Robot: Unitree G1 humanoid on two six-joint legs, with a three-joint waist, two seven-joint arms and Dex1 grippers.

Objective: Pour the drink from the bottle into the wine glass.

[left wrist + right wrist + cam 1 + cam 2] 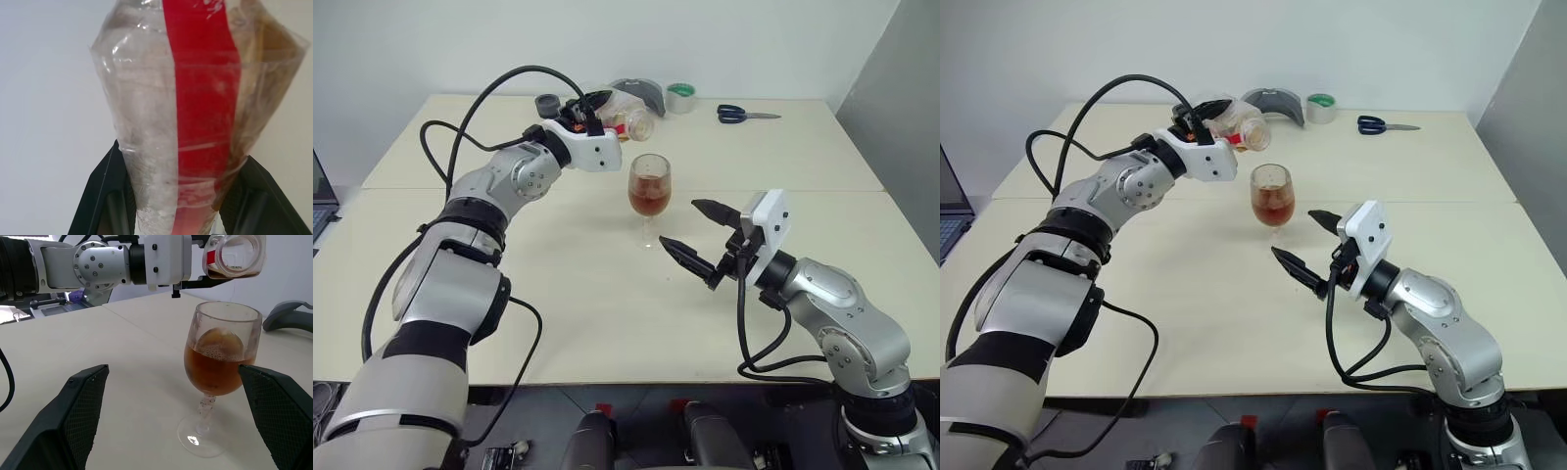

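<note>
Nearest the camera, at about five o'clock in the head view, the right gripper hovers above the table with its two black fingers spread wide and nothing between them. It points toward the wine glass, which stands just beyond its fingertips, apart from them.

Going left to right: at about ten o'clock the left arm reaches up and over the table. Its left gripper is clamped on the bottle, a clear plastic one with a red label strip. The bottle is tipped well over, its open mouth aimed toward the glass and held above and just behind the rim. In the left wrist view the two black fingers press the bottle's sides in. A little drink remains pooled near the bottle's mouth.

At the centre, the wine glass stands upright on its foot, roughly half full of reddish-brown liquid with some foam on top.

At the far edge, around one o'clock, lie a grey object, a roll of tape and a pair of scissors.

Pouring looks nearly finished. No stream is visible falling. Next, the bottle likely needs either a further tilt to drain the rest, or righting and setting down clear of the glass.
</note>
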